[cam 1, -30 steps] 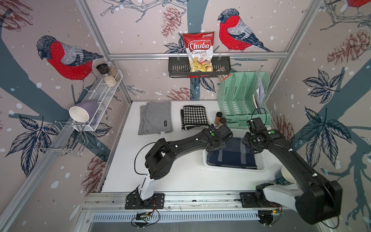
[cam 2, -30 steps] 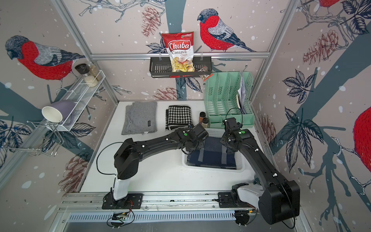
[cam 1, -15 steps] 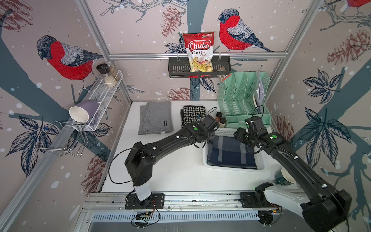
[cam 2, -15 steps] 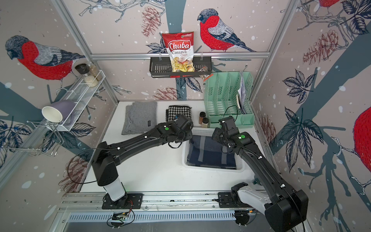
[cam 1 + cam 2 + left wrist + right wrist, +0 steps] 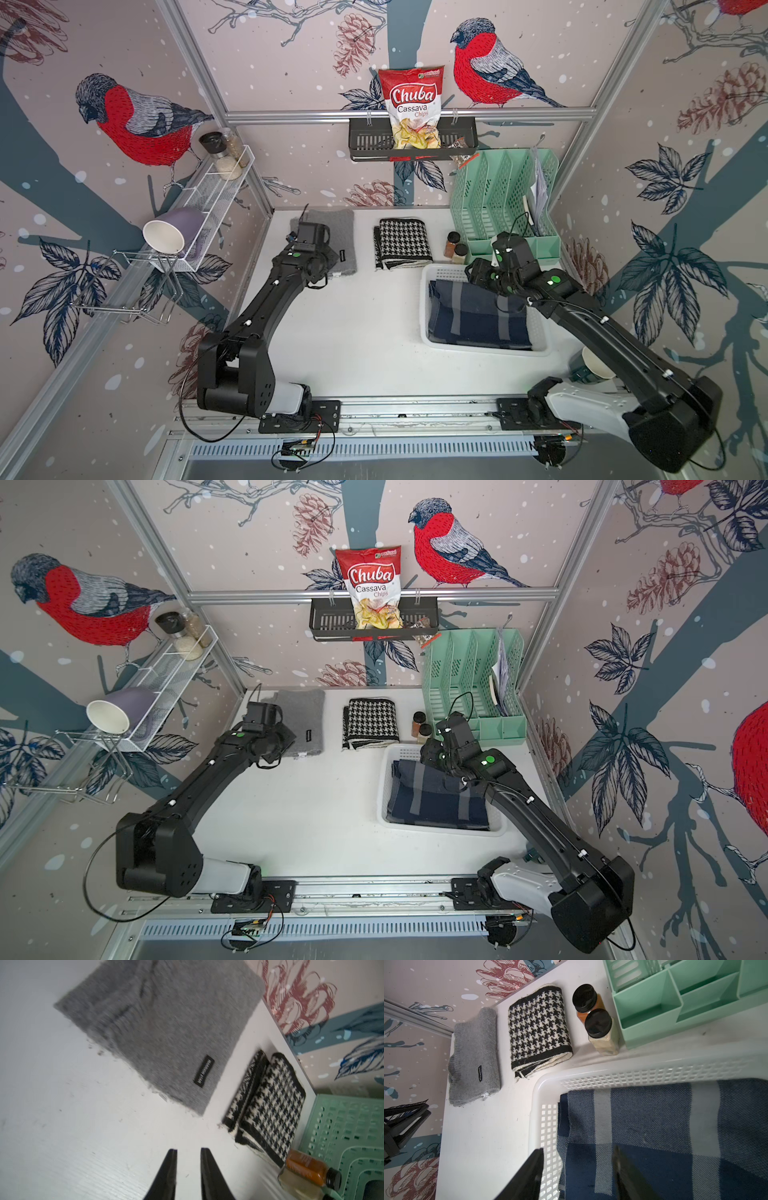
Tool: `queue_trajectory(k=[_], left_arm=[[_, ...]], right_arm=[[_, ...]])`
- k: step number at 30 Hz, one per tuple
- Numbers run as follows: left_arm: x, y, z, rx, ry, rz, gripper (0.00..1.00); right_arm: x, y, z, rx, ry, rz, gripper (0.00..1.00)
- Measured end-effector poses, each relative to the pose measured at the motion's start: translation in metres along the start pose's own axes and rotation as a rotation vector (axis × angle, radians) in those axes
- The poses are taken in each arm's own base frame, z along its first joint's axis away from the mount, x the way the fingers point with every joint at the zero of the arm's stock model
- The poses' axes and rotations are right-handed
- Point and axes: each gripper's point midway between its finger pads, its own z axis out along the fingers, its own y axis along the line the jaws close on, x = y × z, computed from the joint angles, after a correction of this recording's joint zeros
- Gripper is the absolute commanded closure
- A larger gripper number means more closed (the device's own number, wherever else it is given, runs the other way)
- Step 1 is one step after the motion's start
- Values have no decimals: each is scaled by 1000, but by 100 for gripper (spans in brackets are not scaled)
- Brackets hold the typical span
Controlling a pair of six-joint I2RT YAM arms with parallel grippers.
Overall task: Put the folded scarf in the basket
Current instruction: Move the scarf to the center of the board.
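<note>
Since the scarf (image 5: 654, 1126) already lies flat inside the basket (image 5: 633, 1068), directly under the right gripper (image 5: 577, 1148), the placing looks done for this piece. That gripper hovers with its jaws well apart and nothing between them. One finger hangs over the basket's perforated side wall and the other over the cloth, which suggests a release rather than a grip (I cannot tell whether the tips touch the fabric). The scarf covers most of the basket floor, so it sits square and should not slump over the rim.

The left gripper (image 5: 188, 1149) is barely open, with a narrow slit between the tips, and it is empty above bare table (image 5: 83, 1136). Ahead of it lies a grey scarf (image 5: 162, 1028), and off to one side a houndstooth scarf (image 5: 270, 1105). Both are folded and lie outside the basket, beyond the corner under the right gripper, near two jars (image 5: 593, 1020) and a mint organiser (image 5: 675, 1001).

The scarf is navy woven cloth with pale check bands, a soft flat rectangle. The basket is shallow, rigid white plastic with a square-holed grid and a rolled rim. The grey scarf is a fuzzy knit with a frayed edge and a small black label. The houndstooth scarf is thick, black-bordered and fold-rounded.
</note>
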Motion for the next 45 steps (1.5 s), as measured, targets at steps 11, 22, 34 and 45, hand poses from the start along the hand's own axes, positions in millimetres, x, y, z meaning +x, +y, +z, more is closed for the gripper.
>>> queue_trajectory(k=[11,22,34,45], left_arm=[[-100,71,68,-152,-22,-145,76],[-138,88,142,-199,-1,-80,63],[-151,72,184,-75,64,2,62],[-157,65,203,-33,85,39,84]], right_arm=[[1,8,11,-24,17,-21,41],[-4,4,21,-26,36,-6,41],[-2,2,26,-34,61,-10,41],[2,-1,30,-34,75,-7,41]])
